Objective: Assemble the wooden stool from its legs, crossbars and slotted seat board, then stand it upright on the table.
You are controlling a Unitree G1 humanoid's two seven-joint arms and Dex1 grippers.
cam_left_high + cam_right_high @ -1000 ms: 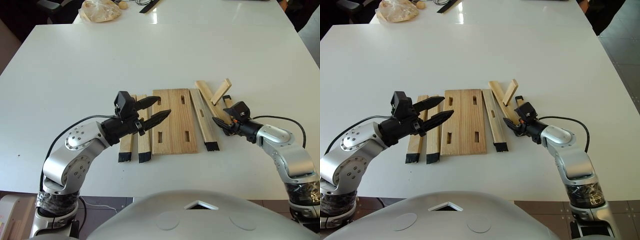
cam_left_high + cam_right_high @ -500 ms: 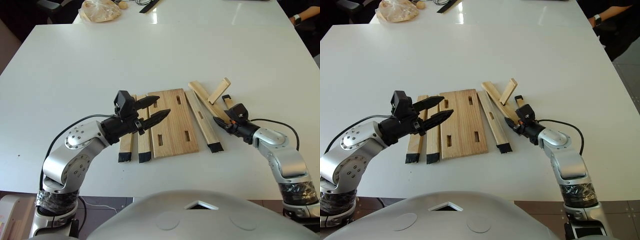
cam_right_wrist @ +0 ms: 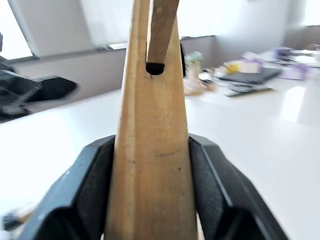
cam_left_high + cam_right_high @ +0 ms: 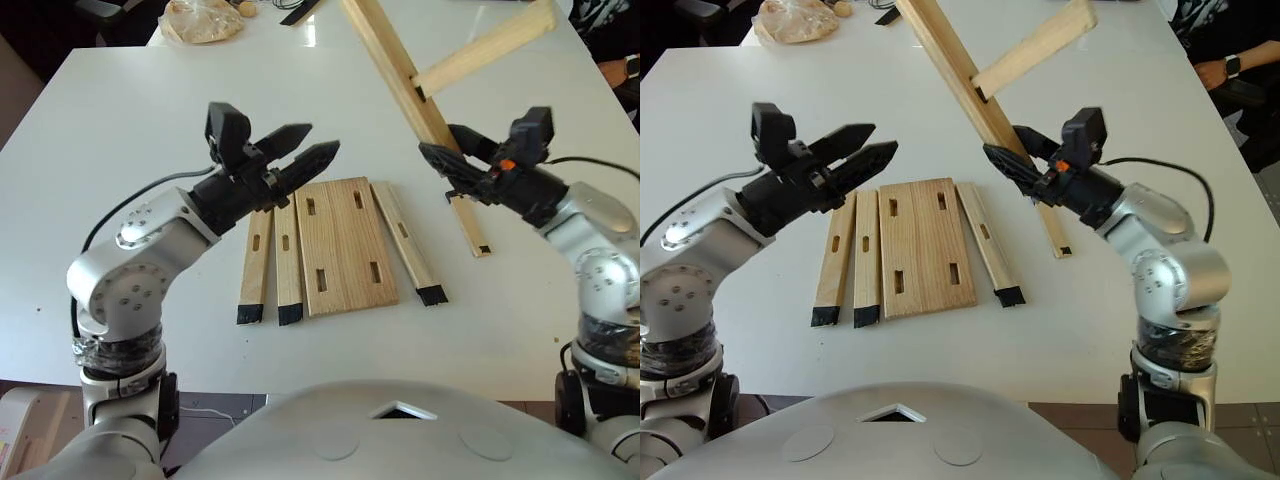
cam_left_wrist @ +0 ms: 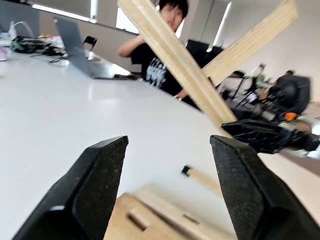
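Note:
My right gripper (image 4: 446,160) is shut on a wooden leg (image 4: 400,70) that is raised and tilted, its lower end held well above the table. A crossbar (image 4: 485,45) sticks out of the leg's slot (image 3: 155,67), and the right fingers (image 3: 90,190) clamp both sides of the leg (image 3: 150,125). The slotted seat board (image 4: 345,245) lies flat on the table. Two legs (image 4: 270,262) lie beside it on the left and one leg (image 4: 410,245) on the right. My left gripper (image 4: 318,143) hovers open above the left legs with nothing in it.
The white table (image 4: 120,130) has wide bare room on the left and behind the parts. A filled plastic bag (image 4: 200,20) and a dark object (image 4: 298,10) sit at the far edge. A person's hand (image 4: 1220,75) shows at the right edge.
My right gripper has lifted the leg with its crossbar off the table and swung it upright-tilted. My left gripper has risen and moved back, still open. The board and other legs stay flat.

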